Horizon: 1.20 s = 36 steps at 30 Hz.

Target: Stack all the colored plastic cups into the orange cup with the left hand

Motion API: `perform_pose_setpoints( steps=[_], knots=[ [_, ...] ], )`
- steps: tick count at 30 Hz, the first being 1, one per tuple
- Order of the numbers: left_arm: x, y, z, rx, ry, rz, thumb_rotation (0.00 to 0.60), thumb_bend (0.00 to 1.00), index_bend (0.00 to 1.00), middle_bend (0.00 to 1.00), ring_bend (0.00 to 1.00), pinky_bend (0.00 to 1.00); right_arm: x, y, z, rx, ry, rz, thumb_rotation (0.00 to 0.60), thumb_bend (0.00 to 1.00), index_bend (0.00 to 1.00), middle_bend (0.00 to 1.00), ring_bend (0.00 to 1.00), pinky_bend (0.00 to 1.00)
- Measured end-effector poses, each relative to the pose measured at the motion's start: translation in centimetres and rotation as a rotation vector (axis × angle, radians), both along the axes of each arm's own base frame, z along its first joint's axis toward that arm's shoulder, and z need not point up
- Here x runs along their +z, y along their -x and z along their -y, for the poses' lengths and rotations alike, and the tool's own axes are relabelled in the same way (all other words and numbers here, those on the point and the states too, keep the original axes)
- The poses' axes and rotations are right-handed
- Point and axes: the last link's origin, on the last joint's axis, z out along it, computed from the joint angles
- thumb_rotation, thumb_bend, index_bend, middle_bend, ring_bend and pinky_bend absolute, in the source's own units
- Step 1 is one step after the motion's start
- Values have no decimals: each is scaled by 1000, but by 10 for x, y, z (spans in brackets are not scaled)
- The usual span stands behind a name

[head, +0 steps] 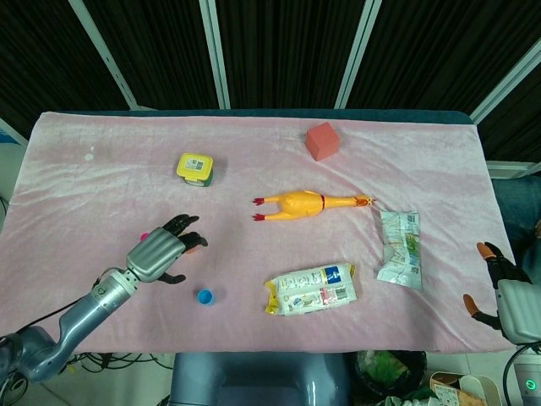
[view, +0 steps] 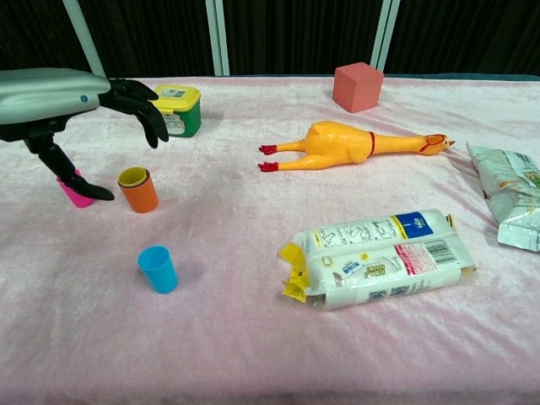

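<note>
The orange cup stands upright on the pink cloth with the yellow cup nested inside it, only its rim showing. My left hand hovers above and to the left of them, fingers spread and holding nothing. Its thumb reaches down in front of the pink cup. The blue cup stands alone nearer the front edge. From the head view, the left hand covers most of the stacked cups, and the blue cup lies just right of it. My right hand rests open at the table's right edge.
A green tub with a yellow lid stands behind the cups. A rubber chicken lies mid-table, a red cube at the back, a white snack pack in front and a green-white bag at the right.
</note>
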Motion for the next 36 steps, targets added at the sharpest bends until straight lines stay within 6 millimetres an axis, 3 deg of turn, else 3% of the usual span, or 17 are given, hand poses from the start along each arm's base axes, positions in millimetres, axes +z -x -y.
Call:
perform_pose_setpoints(
  steps=[5, 10, 23, 28, 36],
  knots=[
    [-9, -7, 19, -24, 92, -30, 600, 133, 274, 326, 24, 83, 0, 0, 0, 0, 1, 0, 600, 263, 35, 55, 161, 214],
    [-20, -6, 23, -27, 135, -78, 600, 133, 272, 327, 28, 81, 1, 0, 1, 0, 2, 2, 600, 263, 35, 55, 161, 214],
    [-42, -2, 25, -27, 172, -124, 600, 143, 307, 374, 32, 82, 1, 0, 1, -1, 1, 4, 600, 263, 35, 56, 160, 214],
    [-47, 0, 25, -23, 180, -132, 600, 208, 346, 415, 35, 84, 1, 0, 1, -2, 1, 6, 600, 263, 35, 55, 161, 214],
    [-57, 3, 23, -14, 195, -151, 600, 235, 371, 425, 35, 85, 0, 1, 1, -4, 0, 9, 600, 263, 35, 55, 161, 214]
  ],
)
